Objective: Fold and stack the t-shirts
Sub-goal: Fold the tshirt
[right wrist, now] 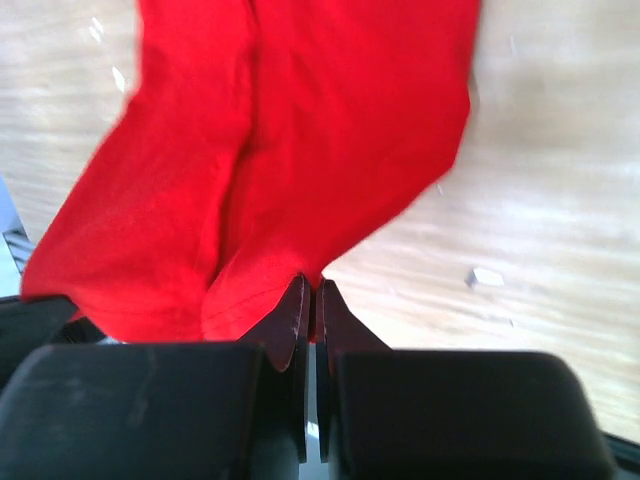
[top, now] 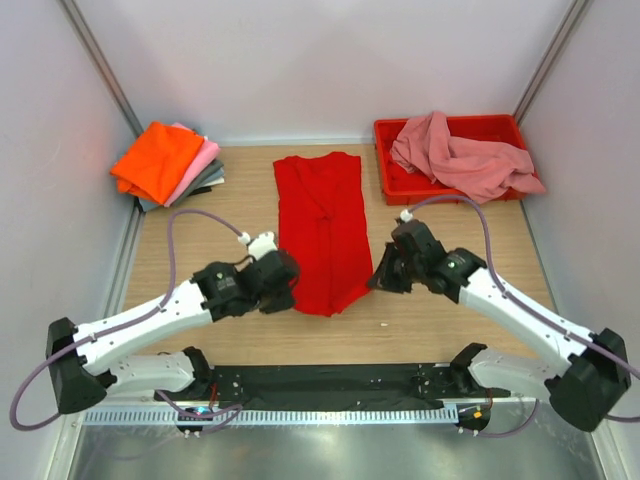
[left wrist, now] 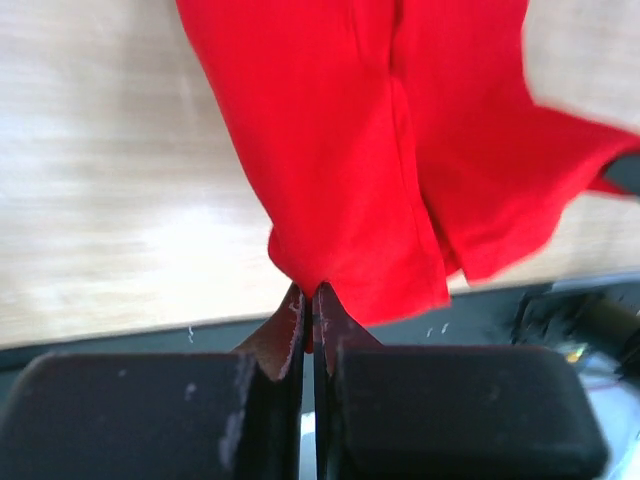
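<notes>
Left pincer point(left wrist: 310, 292) and right pincer point(right wrist: 312, 287) each pinch a near hem corner of the bright red t-shirt point(top: 322, 225), folded lengthwise into a narrow strip stretching away ahead of them on the worktop point(top: 250, 180), both reaching in low from either side.

Bright red t-shirt point(top: 322, 225), plain; dusty pink t-shirt point(top: 470, 160), plain; orange t-shirt point(top: 155, 160), light pink t-shirt point(top: 203, 160) and grey t-shirt point(top: 207, 184), all unpatterned; tray point(top: 385, 180), red; table point(top: 200, 245), pale wood grain
</notes>
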